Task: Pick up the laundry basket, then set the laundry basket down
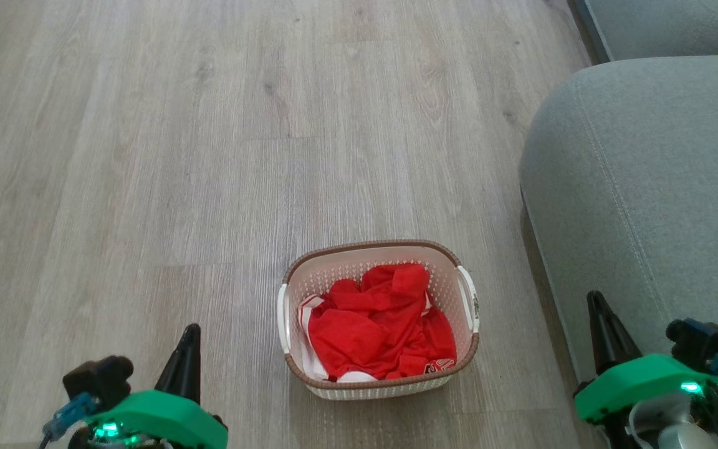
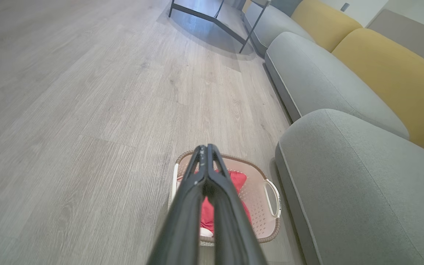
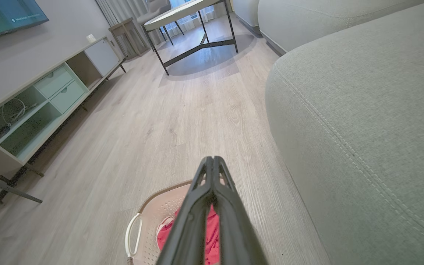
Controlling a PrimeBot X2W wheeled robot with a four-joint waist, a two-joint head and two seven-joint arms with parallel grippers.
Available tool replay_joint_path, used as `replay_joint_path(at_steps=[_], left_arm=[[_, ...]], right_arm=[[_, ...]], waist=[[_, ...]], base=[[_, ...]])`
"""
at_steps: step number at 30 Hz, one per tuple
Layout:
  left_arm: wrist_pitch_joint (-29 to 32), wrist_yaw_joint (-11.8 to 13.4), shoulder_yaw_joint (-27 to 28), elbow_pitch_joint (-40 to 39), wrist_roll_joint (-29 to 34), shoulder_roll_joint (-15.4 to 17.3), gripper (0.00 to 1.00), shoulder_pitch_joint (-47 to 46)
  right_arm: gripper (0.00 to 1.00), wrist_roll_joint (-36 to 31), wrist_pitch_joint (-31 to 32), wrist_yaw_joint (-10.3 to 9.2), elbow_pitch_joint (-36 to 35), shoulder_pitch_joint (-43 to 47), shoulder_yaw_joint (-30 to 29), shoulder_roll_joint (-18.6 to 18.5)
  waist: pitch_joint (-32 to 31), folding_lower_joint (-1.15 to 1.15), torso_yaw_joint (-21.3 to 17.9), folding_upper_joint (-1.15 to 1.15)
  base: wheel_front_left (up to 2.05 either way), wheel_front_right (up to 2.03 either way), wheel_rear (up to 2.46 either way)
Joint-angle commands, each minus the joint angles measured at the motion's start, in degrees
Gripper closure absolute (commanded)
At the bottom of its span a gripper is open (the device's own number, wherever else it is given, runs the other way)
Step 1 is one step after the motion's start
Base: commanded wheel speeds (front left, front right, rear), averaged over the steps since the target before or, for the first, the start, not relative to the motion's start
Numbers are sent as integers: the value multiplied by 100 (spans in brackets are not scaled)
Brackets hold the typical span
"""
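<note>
The laundry basket [image 1: 379,388] stands upright on the wooden floor [image 1: 147,156], just beside the grey sofa [image 1: 646,187]. A crumpled red cloth [image 1: 378,330] with some white in it lies inside. The white handles [image 1: 468,299] on its two short sides are free.

In the head view the basket sits between the two grippers and apart from both. The left gripper [image 1: 191,330] hangs over the floor to the basket's left. The right gripper [image 1: 595,298] is in front of the sofa, to the basket's right. In each wrist view that arm's fingers meet at the tips, pressed together with nothing between them.
</note>
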Motion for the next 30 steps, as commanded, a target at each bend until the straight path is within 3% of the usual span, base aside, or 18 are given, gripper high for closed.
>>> replay_joint_path(at_steps=[1, 30], left_arm=[[-1, -23, 150, -117, -104, 6, 100, -268], [273, -387, 629, 295, -1894, -134, 100, -608]], right_arm=[[100, 129, 20, -7, -158, -266, -16, -106], [100, 2199, 290, -15, 88, -455, -100, -166]], waist=[[-1, 0, 0, 0], [-20, 0, -18, 0]], base=[[0, 0, 0], [0, 0, 0]])
